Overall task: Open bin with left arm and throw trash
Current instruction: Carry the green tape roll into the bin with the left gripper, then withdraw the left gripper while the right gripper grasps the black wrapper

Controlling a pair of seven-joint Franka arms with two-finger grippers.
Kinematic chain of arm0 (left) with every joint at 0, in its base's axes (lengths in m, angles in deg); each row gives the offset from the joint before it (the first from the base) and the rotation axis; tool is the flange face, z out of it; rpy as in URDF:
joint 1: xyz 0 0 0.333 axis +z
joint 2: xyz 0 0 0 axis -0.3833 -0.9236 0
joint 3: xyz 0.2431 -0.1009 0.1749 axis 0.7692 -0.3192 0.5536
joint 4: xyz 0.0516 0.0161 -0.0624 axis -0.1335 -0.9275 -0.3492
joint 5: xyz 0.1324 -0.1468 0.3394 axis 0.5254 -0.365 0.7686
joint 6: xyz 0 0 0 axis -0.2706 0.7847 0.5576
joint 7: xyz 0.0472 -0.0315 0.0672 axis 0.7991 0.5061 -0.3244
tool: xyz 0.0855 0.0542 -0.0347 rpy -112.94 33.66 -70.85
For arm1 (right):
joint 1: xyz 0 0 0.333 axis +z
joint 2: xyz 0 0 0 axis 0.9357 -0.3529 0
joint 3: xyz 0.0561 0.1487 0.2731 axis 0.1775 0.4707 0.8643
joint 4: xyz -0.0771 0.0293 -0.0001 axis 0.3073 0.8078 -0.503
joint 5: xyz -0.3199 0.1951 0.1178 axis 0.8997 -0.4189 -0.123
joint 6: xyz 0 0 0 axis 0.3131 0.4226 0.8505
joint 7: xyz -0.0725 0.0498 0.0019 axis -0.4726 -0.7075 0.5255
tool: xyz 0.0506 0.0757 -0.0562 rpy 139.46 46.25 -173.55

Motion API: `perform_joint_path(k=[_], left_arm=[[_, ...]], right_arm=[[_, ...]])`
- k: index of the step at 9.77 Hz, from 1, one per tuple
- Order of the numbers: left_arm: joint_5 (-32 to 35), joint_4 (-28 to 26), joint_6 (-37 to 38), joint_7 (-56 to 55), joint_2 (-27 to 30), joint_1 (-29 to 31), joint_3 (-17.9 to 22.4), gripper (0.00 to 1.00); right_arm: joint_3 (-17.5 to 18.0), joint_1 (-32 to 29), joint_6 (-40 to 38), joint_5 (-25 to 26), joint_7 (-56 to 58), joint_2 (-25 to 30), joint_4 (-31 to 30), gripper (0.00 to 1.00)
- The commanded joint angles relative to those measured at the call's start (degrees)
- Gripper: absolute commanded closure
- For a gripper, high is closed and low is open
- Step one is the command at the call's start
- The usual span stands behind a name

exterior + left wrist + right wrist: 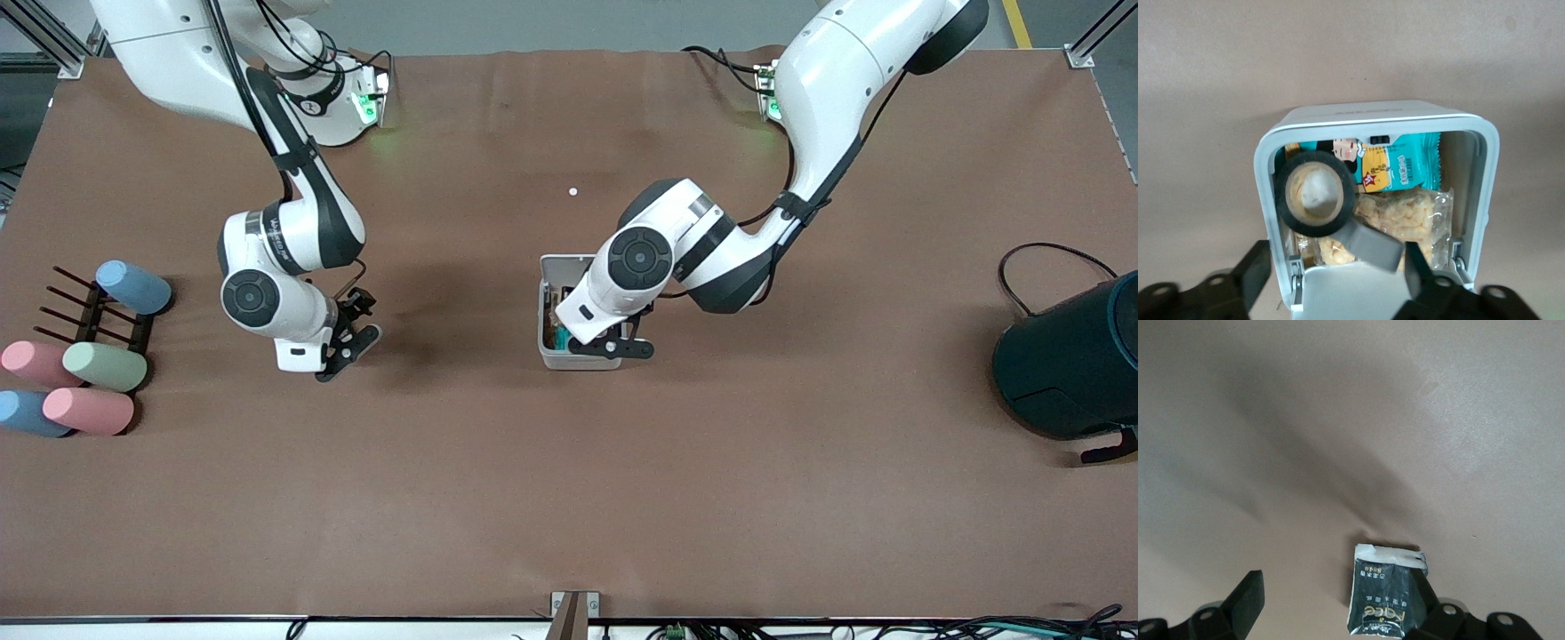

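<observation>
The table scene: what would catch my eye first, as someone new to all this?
Probably the open bin mid-table, stuffed with snack packets and a black tape roll, the left gripper open just above it. Next, the right gripper, open over a black packet on the table nearer the pastel cylinders.

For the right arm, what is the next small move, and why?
Probably lower the right gripper and close its fingers on the black packet. The packet lies flat on the table between the open fingers, not yet gripped. The bin is open, with the tape roll already inside under the open left gripper.
</observation>
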Motion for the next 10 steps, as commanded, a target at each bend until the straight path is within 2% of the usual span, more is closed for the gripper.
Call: perform_joint_path(k=[1, 4, 6, 8, 10], left_arm=[[1.2, 1.3, 0.2, 0.4, 0.3, -0.4, 0.0, 0.00], [3.0, 2.7, 6.3, 0.7, 4.4, 0.8, 0.0, 0.00], [6.3, 2.6, 12.6, 2.8, 9.1, 4.3, -0.3, 0.00], [5.8, 2.1, 18.4, 9.8, 14.8, 9.6, -0.4, 0.00], [4.8, 1.9, 23.1, 16.1, 19.4, 11.8, 0.9, 0.00]], right_arm=[[0.2, -0.9, 0.9, 0.6, 0.1, 0.4, -1.1, 0.01], [0.0, -0.7, 0.8, 0.7, -0.6, 0.4, -1.1, 0.01], [-0.1, -0.6, 0.6, 0.7, -2.7, 0.3, -1.1, 0.01], [0.0, -0.3, 0.5, 0.7, -4.7, 0.3, -1.2, 0.01], [-0.1, 0.3, 0.5, 1.5, -9.0, 0.3, -1.3, 0.01]])
